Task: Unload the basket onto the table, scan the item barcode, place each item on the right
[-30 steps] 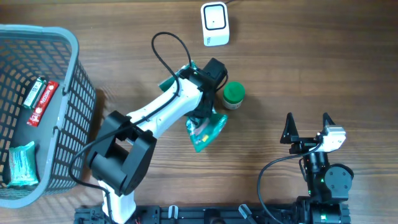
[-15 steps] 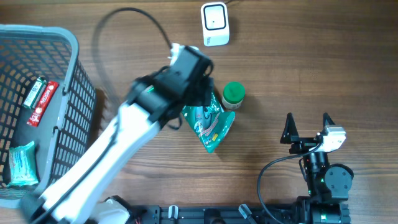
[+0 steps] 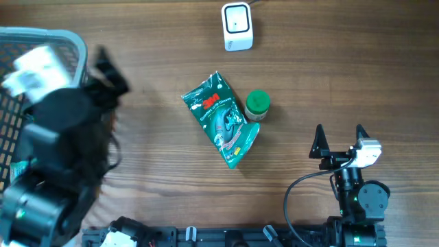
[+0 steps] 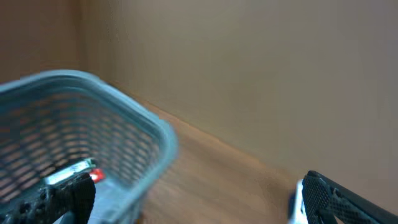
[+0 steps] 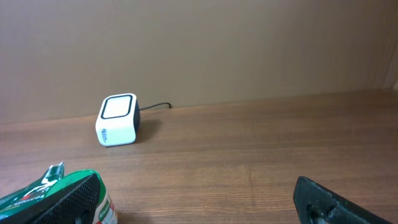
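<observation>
Lying flat, the green packet (image 3: 221, 121) reads "3M"; left fingers (image 4: 339, 199) and right fingers (image 5: 329, 202) spread.

Packet (image 3: 223, 128) lies beside jar (image 3: 258, 105), scanner (image 3: 237, 26) behind, basket (image 4: 134, 115) at left

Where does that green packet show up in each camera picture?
Overhead: the green packet lies mid-table, beside the green-lidded jar.
Left wrist: not in it; the basket fills the left side.
Right wrist: bottom left corner, only partly in frame.
Shared landmark: the white box, beyond the packet in both the overhead and right wrist views.
</observation>
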{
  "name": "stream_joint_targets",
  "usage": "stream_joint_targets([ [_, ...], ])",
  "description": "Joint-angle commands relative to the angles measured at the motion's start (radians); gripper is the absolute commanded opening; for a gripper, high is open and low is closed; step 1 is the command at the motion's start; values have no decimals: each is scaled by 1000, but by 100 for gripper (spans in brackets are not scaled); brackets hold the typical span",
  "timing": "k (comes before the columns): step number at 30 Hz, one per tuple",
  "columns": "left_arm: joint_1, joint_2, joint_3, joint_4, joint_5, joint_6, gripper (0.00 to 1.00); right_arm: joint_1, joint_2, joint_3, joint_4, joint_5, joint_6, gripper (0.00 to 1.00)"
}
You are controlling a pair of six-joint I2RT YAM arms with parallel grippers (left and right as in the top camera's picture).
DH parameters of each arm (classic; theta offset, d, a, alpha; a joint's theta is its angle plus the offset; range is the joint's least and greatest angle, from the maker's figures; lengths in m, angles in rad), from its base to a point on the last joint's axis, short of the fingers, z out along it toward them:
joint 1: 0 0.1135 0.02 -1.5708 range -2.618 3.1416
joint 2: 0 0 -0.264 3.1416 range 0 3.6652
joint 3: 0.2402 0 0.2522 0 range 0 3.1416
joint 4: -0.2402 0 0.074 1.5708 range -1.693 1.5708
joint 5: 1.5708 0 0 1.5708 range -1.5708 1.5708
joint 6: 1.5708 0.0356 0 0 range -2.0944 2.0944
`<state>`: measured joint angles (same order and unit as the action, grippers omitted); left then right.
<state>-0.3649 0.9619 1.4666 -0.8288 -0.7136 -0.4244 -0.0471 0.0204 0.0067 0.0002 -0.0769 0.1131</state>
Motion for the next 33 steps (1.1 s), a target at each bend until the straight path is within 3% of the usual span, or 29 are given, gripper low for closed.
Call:
stream_joint_targets([
  [1, 283, -10, 9, -39, -16, -278, 100, 5, -6, -2, 2, 14, 18, 100],
  [5, 565, 44, 9, -171, 71, -559, 100, 5, -6, -2, 2, 14, 18, 100],
  [9, 802, 170, 9, -203, 250, -575, 100, 5, -6, -2, 2, 14, 18, 100],
  [15, 1002, 439, 9, -264, 309, -575, 95, 5, -6, -2, 2, 14, 18, 100],
  [28, 1111, 917, 5, -354, 219, -522, 93, 5, -6, -2, 2, 14, 18, 100],
  [33, 1111, 987, 5, -323, 216, -522, 93, 5, -6, -2, 2, 14, 18, 100],
])
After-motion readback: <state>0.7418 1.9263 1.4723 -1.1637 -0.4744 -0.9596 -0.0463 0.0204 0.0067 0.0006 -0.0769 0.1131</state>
